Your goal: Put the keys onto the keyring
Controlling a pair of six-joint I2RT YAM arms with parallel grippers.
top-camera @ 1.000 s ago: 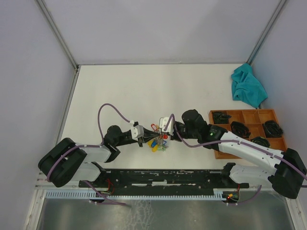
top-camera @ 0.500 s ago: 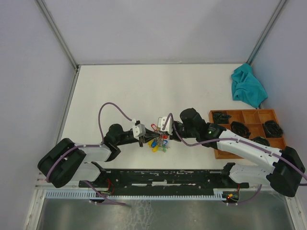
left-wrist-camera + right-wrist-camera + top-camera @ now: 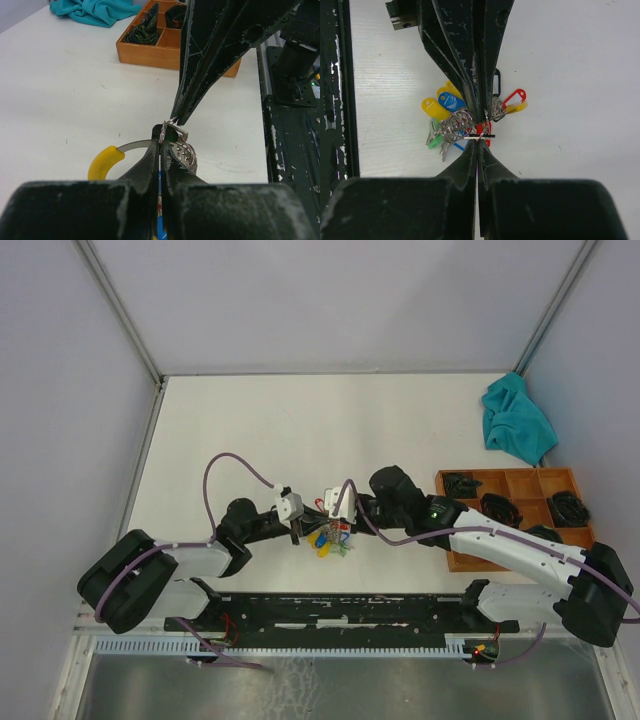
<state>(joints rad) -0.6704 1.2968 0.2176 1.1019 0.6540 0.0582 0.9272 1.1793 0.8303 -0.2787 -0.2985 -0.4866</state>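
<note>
Near front-centre of surface (image 3: pixel 300 420): keyring (image 3: pixel 330 538), coloured tags (image 3: pixel 436 107) fanned (red, yellow, blue, green). Left pincer (image 3: pixel 161 145) clamped shut on ring wire; right pincer (image 3: pixel 478 144) likewise, tips of both meeting.

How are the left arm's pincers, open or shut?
Shut. The left gripper shows no gap between its fingers, which pinch the keyring by its metal loop.

Both arms are built from white shells and chunky black joints, the left arm (image 3: pixel 190 562) and the right arm (image 3: pixel 510 550) alike. A purple cable (image 3: pixel 235 462) is looped off each one, and a tiny green light (image 3: pixel 437 510) is lit on the right. The black fingers (image 3: pixel 145 172) are pretty scuffed up, with white scratches all over.
</note>
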